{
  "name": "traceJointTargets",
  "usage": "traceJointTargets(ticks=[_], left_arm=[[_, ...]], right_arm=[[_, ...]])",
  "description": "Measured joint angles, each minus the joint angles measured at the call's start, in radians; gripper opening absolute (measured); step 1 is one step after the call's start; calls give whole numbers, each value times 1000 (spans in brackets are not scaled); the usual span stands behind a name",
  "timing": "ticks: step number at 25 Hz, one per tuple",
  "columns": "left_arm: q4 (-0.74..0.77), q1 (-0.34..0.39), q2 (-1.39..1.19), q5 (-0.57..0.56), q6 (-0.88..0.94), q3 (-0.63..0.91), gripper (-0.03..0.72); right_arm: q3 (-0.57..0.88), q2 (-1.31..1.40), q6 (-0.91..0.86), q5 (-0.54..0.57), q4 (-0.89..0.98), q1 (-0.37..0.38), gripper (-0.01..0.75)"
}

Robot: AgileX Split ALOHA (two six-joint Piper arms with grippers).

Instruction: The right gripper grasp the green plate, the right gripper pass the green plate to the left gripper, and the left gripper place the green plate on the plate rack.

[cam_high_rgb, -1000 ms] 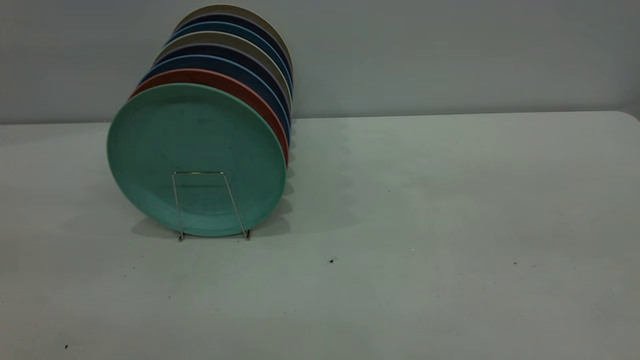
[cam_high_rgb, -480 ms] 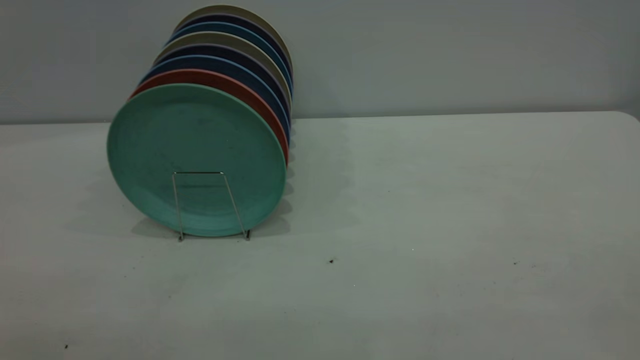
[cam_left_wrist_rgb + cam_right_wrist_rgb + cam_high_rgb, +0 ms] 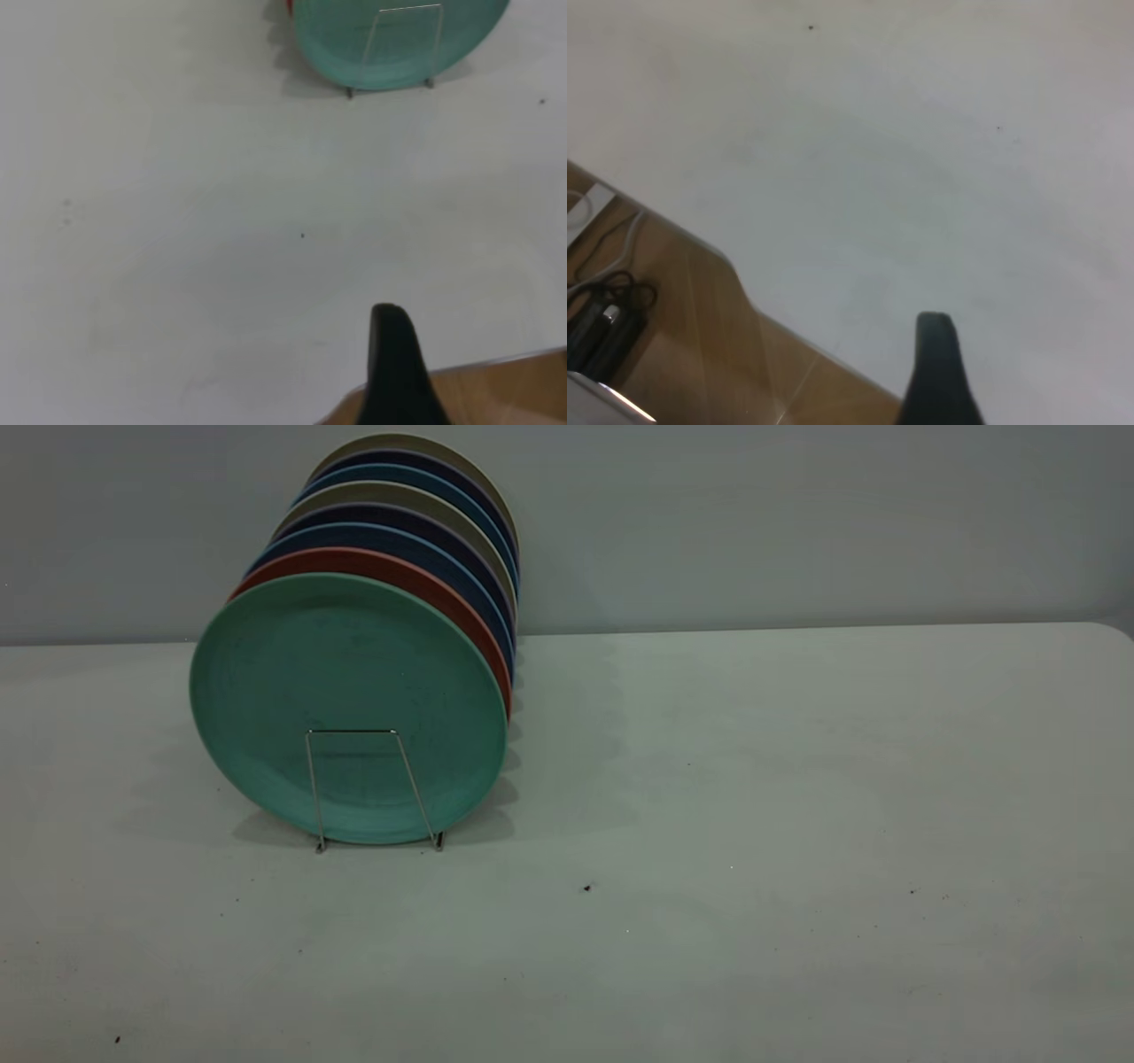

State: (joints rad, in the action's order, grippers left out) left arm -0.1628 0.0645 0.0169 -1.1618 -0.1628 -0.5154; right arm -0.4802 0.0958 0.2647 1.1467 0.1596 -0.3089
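Note:
The green plate [image 3: 345,682] stands upright in the front slot of the plate rack [image 3: 354,732], whose wire loop crosses its lower face. The plate [image 3: 337,35] and the rack loop [image 3: 407,8] also show far off in the left wrist view. Neither arm shows in the exterior view. My left gripper [image 3: 394,363] shows only as a dark tip over the table's near edge, far from the plate and holding nothing visible. My right gripper [image 3: 937,367] shows the same way over another stretch of table edge, with no plate in its view.
Behind the green plate the rack holds a salmon-red plate [image 3: 381,562], dark blue plates [image 3: 399,536] and beige ones. The grey table [image 3: 753,824] spreads to the right. Wooden floor and cables [image 3: 602,310] lie beyond the table edge.

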Motion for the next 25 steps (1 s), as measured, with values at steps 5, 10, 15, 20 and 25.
traceJointTargets(ticks=[5, 10, 15, 20, 25], left_arm=[[48, -32, 0, 27, 0, 11, 503], [53, -58, 0, 32, 35, 11, 503], [50, -70, 4, 31, 35, 20, 503], [47, -70, 6, 30, 28, 24, 503], [47, -70, 6, 29, 28, 27, 503]], right_arm=[[0, 0, -2, 0, -1, 0, 573], [0, 0, -2, 0, -3, 0, 573], [0, 0, -2, 0, -3, 0, 573], [0, 0, -2, 0, -3, 0, 573], [0, 0, -2, 0, -3, 0, 573]])
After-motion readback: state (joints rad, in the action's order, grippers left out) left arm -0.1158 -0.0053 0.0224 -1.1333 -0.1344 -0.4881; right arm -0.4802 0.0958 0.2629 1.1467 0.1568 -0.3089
